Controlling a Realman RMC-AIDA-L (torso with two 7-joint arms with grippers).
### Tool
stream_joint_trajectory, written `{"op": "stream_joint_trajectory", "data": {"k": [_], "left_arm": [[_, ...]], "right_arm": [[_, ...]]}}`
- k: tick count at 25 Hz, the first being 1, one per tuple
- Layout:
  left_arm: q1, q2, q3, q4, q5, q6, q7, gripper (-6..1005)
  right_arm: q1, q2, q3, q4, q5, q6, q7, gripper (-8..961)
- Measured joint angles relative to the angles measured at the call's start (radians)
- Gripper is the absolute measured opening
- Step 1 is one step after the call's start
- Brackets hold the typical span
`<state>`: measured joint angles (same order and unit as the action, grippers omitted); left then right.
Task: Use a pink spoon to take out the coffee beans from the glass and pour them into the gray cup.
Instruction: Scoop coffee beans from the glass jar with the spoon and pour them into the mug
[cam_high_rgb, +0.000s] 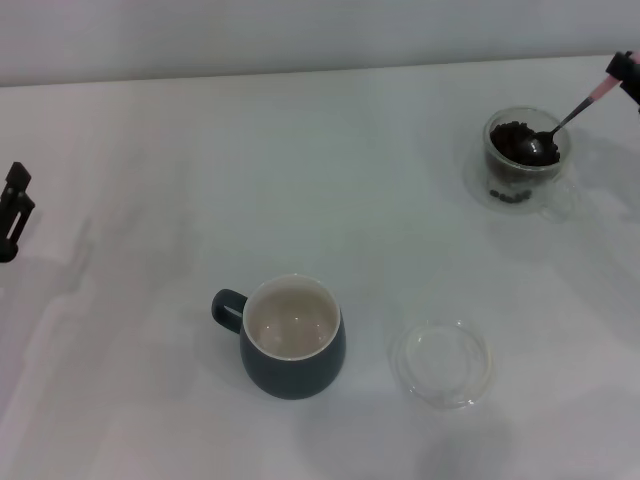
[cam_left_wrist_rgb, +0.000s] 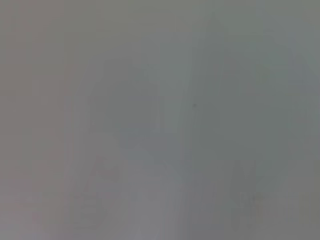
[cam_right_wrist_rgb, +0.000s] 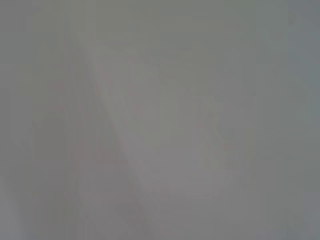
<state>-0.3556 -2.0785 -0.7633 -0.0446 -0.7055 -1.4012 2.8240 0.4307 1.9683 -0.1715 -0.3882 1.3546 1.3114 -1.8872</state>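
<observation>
In the head view, the clear glass (cam_high_rgb: 527, 160) stands at the far right of the table with dark coffee beans (cam_high_rgb: 516, 140) heaped inside. The pink spoon (cam_high_rgb: 570, 115) slants into it, its metal bowl resting on the beans and its pale pink handle rising to the right edge. My right gripper (cam_high_rgb: 627, 70) shows only as a dark tip at that edge, shut on the spoon's handle. The gray cup (cam_high_rgb: 290, 338), cream inside and with nothing in it, stands front centre with its handle to the left. My left gripper (cam_high_rgb: 14, 212) is parked at the left edge.
A flat clear glass saucer (cam_high_rgb: 441, 362) lies to the right of the gray cup. The white table (cam_high_rgb: 300, 160) runs back to a pale wall. Both wrist views show only blank grey surface.
</observation>
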Motion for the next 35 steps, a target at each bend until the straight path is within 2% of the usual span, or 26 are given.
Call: {"op": "stream_joint_trajectory", "data": {"k": [5,20,27,35], "left_arm": [[-0.005,-0.001,0.002,0.000,0.000,0.010,0.000,651],[-0.005,-0.003,0.004,0.000,0.000,0.013,0.000,652],[0.000,-0.003,0.004,-0.003,0.000,0.013,0.000,652],[0.003,-0.003,0.004,-0.011,0.000,0.013,0.000,651]], "right_arm": [[0.006,0.008,-0.005,0.004,0.005,-0.045,0.045,152],[0.000,0.009,0.000,0.014,0.045,-0.152,0.374,152],[0.004,-0.009,0.002,0.062,0.055,-0.152,0.446,152],[0.005,-0.010,0.002,0.075,0.061,-0.162,0.516,152]]}}
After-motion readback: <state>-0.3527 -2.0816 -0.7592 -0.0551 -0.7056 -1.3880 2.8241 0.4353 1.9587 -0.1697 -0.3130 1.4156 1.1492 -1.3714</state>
